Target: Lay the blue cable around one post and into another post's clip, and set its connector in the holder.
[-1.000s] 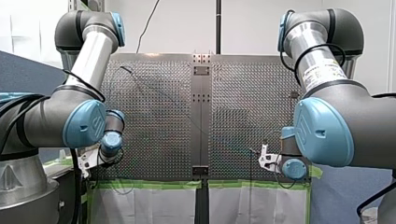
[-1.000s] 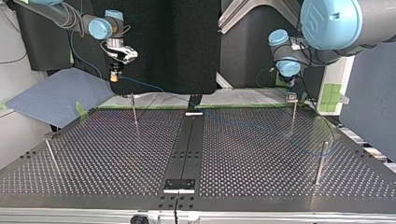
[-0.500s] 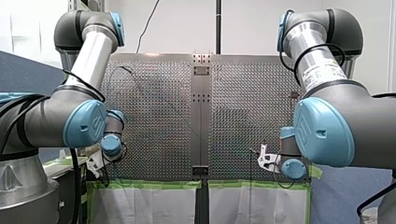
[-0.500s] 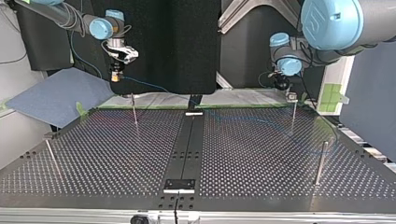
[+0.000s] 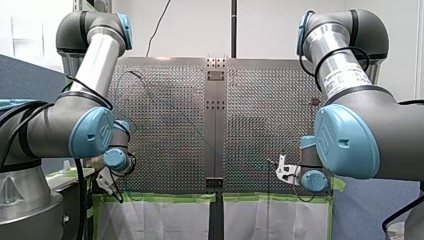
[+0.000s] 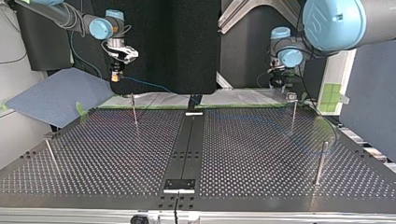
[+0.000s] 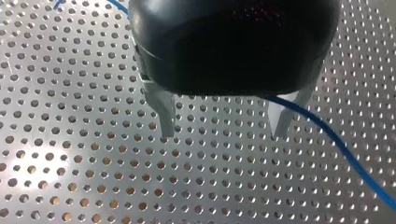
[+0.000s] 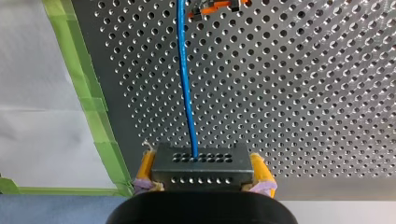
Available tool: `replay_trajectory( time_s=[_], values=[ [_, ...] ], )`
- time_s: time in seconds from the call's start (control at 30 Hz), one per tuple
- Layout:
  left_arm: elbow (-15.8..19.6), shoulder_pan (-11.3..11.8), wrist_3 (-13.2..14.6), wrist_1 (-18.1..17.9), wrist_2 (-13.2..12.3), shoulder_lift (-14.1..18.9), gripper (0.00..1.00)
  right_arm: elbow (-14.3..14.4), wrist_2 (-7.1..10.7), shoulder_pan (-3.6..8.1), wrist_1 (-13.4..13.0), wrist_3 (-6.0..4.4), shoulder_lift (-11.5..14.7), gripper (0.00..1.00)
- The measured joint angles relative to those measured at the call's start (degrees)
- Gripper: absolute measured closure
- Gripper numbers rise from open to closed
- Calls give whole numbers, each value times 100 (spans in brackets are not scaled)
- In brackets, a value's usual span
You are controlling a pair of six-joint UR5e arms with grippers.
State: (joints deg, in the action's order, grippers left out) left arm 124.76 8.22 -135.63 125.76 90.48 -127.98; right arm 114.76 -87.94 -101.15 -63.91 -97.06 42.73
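My right gripper [image 8: 204, 183] is shut, its yellow pads clamped on the grey perforated connector [image 8: 201, 163]. The blue cable [image 8: 184, 79] runs from the connector, ahead of the gripper, to an orange-topped clip [image 8: 215, 5]. At the top view's left, my right gripper [image 6: 114, 77] hangs above the table's far edge, the blue cable [image 6: 149, 85] sagging from it across the perforated table [image 6: 93, 154]. My left gripper [image 7: 222, 134], black with metal fingers, stands open above the plate with nothing between its fingers. The cable [image 7: 336, 140] passes over one finger.
Thin posts stand on the table in the top view: one [image 6: 134, 109] at the far left, one [image 6: 293, 112] at the far right, one [image 6: 321, 161] at the near right, one [image 6: 50, 155] at the near left. A dark centre strip [image 6: 187, 144] splits the plate. Green tape [image 8: 88, 93] lines its edge.
In the front view my left arm's wrist has dropped lower, toward the table's taped edge. My right arm has barely moved and still holds the connector.
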Motion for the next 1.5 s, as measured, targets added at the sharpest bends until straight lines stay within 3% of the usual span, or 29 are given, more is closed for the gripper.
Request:
replay_trajectory(
  time_s=[0.13,0.5,0.77,0.97,1.37,1.5],
  values=[
    [173,68,-205,-206,-24,37,0,0,-1,-5,0,1,1,100],
    [610,290,-828,-825,385,214,0,0,-3,-22,0,1,2,100],
    [831,485,-1315,-1289,608,632,0,0,-4,-23,0,1,0,100],
    [886,580,-1693,-1316,559,931,0,0,-5,-23,0,1,0,100],
    [1060,742,-2329,-1381,553,981,0,0,-5,-23,0,1,2,100],
    [1063,787,-2292,-1337,596,983,0,0,-4,-23,0,1,2,100]
  ],
)
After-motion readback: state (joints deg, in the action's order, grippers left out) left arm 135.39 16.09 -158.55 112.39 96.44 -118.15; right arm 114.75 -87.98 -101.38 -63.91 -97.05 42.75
